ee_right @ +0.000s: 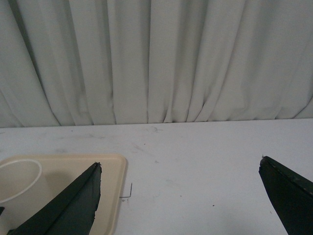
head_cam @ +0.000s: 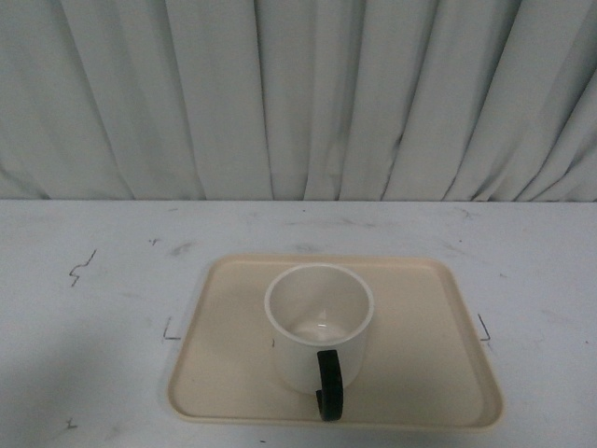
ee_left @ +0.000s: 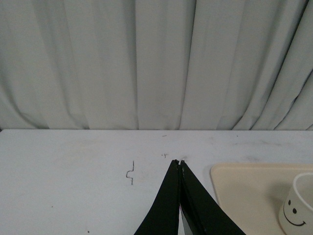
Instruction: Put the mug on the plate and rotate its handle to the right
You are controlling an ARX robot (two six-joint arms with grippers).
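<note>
A: Mug first, quick.

B: The mug (head_cam: 318, 327) stands upright on the plate (head_cam: 438, 285), about centre and a touch toward 6 o'clock. Placing looks done.

A: Handle?

B: The handle (head_cam: 330, 383) points to 6 o'clock, at the robot, reaching the plate's near rim. It needs to be at 3 o'clock, so I'd say a quarter turn is left. The smiley (ee_left: 293, 215) faces 9 o'clock, toward the left arm.

A: Jaws?

B: The left gripper (ee_left: 178, 161) has its jaws pressed together with nothing between them, over bare table (head_cam: 93, 308) on the plate's 9 o'clock side. The right gripper (ee_right: 179, 162) is spread wide and empty on the 3 o'clock side. I'd guess it's readied for the turn. Neither touches the mug.

A: Anything else?

B: Pen corner marks (head_cam: 171, 329) hug the plate at 9 and 3 o'clock, likely a placement guide. The curtain (head_cam: 298, 93) is at 12.
</note>
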